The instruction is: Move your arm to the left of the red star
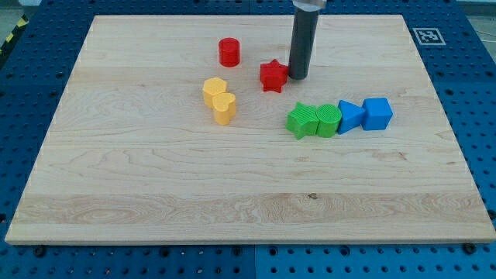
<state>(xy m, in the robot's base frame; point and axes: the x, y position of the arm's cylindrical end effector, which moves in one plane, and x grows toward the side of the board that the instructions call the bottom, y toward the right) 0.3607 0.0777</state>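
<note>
The red star [273, 76] lies on the wooden board [155, 186] in its upper middle. My tip [297, 77] stands just to the view's right of the star, touching or almost touching its right point. The dark rod rises from there to the view's top edge.
A red cylinder [229, 52] is up and left of the star. Two yellow blocks [215, 90] [225, 108] sit touching, lower left of it. A row of a green star [301, 121], green block [327, 120], blue triangle [350, 115] and blue cube [377, 113] lies below right.
</note>
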